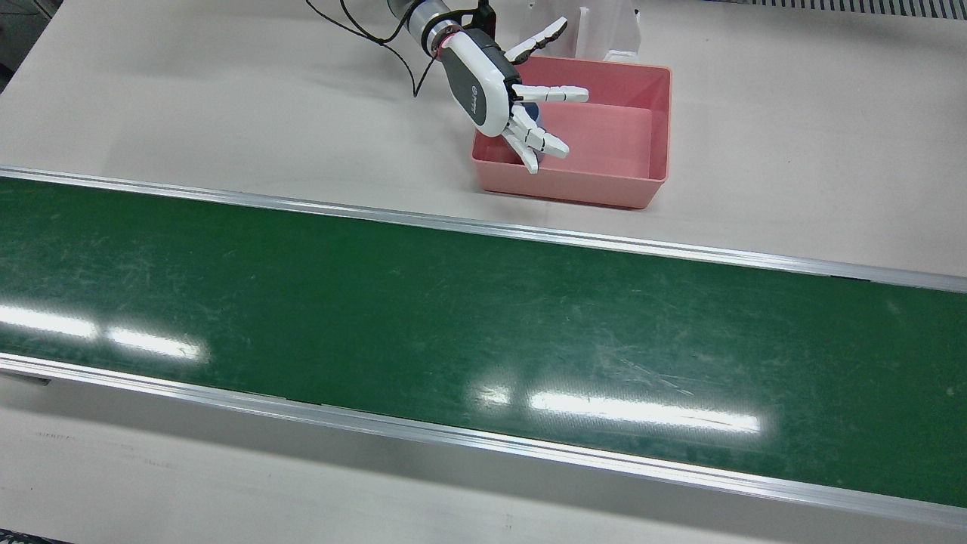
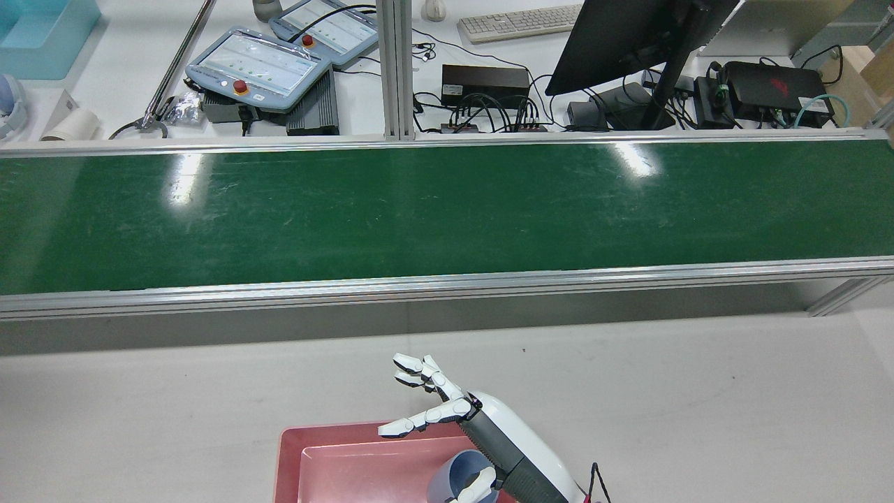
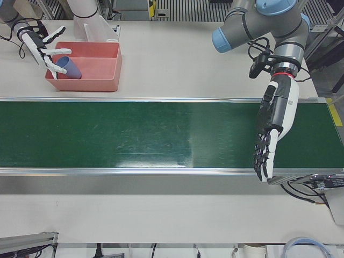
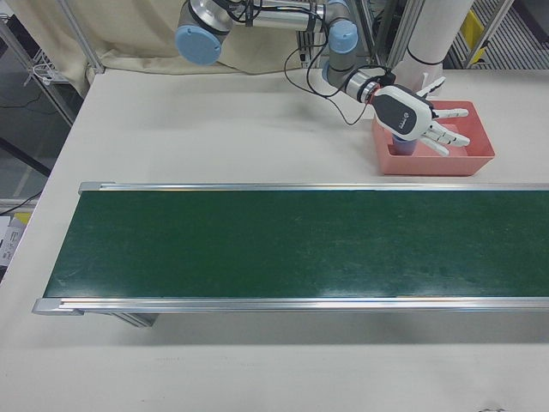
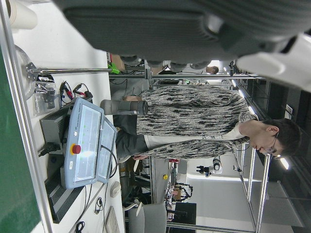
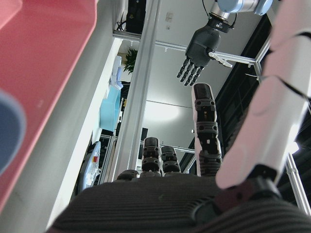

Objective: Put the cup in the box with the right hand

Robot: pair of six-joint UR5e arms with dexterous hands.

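Observation:
A blue cup lies tilted inside the pink box, at the end nearest my right arm. It also shows in the rear view, just under my right hand. My right hand hovers over that end of the box with its fingers spread apart, holding nothing. I cannot tell whether its thumb touches the cup's rim. My left hand hangs open over the far end of the green conveyor belt, fingers pointing down, holding nothing.
The green conveyor belt with metal side rails crosses the table between the box and the operators' side. A white pedestal stands right behind the box. Teach pendants and a monitor lie beyond the belt.

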